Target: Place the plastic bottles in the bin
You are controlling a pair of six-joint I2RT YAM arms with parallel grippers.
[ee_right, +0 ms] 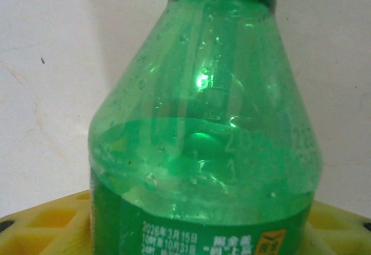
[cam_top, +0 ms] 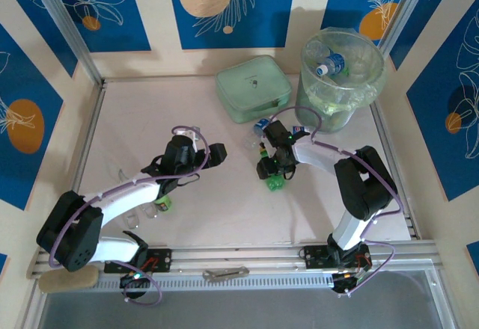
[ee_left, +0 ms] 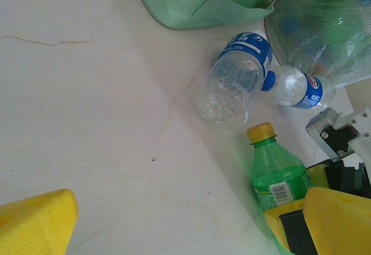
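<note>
Tip: jaws on the right gripper (cam_top: 271, 172) flank the green bottle (ee_right: 203, 150) mid-table, can't tell if they're pinching yet, so squeeze firm before lifting. Left gripper (cam_top: 217, 155) hangs nearby, jaws spread wide. Further back the bin (cam_top: 374, 82) sits right, so clear its rim.

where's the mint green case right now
Top view: the mint-green case lies at the far edge of the table, right of centre, just left of the bin.

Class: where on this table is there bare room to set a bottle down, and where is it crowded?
Bare: far-left table beside the mint case; the near middle between the arms. Crowded: bottles between case, bin and right hand.
</note>
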